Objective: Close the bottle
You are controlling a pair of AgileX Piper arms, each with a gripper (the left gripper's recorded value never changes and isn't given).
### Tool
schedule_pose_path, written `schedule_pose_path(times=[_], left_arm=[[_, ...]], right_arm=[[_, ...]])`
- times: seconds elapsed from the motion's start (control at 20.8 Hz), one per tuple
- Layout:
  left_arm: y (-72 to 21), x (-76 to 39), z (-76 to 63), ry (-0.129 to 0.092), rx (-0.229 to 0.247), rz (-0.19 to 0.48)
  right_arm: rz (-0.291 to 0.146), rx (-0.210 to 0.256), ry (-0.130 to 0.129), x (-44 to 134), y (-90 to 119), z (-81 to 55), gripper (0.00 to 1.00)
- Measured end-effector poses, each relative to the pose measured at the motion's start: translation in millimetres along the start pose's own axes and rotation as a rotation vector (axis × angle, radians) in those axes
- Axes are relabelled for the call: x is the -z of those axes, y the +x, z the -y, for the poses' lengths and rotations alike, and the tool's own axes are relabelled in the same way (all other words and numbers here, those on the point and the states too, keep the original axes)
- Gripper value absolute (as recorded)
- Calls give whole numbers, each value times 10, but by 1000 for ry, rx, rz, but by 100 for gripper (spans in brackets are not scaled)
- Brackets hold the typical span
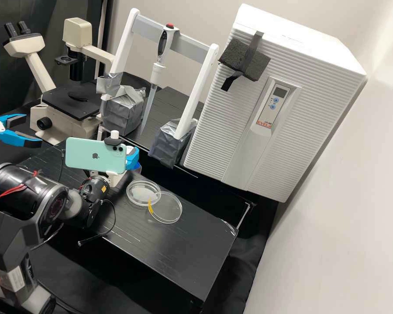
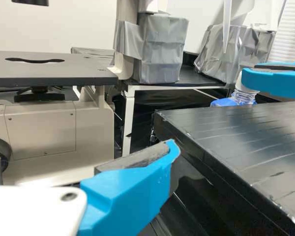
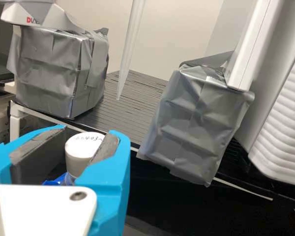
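Note:
The bottle (image 2: pixel 236 100) is clear plastic with blue at its shoulder and stands at the far end of the raised black platform (image 1: pixel 174 244). Its white cap (image 3: pixel 83 147) sits on the neck between the blue fingers of my right gripper (image 3: pixel 86 136), which is shut on it. In the high view a mint-green phone (image 1: pixel 96 155) on the right arm hides the bottle, and the right gripper (image 1: pixel 133 158) peeks out beside it. My left gripper (image 1: pixel 32 129) hangs open and holds nothing at the far left, beside the microscope and well apart from the bottle.
Two clear petri dishes (image 1: pixel 143 192) (image 1: pixel 166 207) lie on the platform near the right arm. A microscope (image 1: pixel 61 109) stands at the back left. A pipette (image 1: pixel 155 78) hangs from a stand with tape-wrapped feet (image 3: pixel 59 73). A large white machine (image 1: pixel 270 100) fills the right side.

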Motion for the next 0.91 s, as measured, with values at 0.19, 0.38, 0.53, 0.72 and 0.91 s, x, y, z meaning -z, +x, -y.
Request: schedule_pose_path(times=[0.19,0.38,0.53,0.72,0.91], left_arm=[[0,0,0,0,0,0],[0,0,0,0,0,0],[0,0,0,0,0,0],[-18,0,20,-5,7,-4],[-36,-12,10,-2,2,-4]], right_arm=[[4,4,3,-5,-11,14,0],[13,14,13,-12,-47,56,0],[14,19,14,-16,-60,84,0],[12,17,15,-23,-61,96,0],[9,13,15,-21,-61,93,100]])
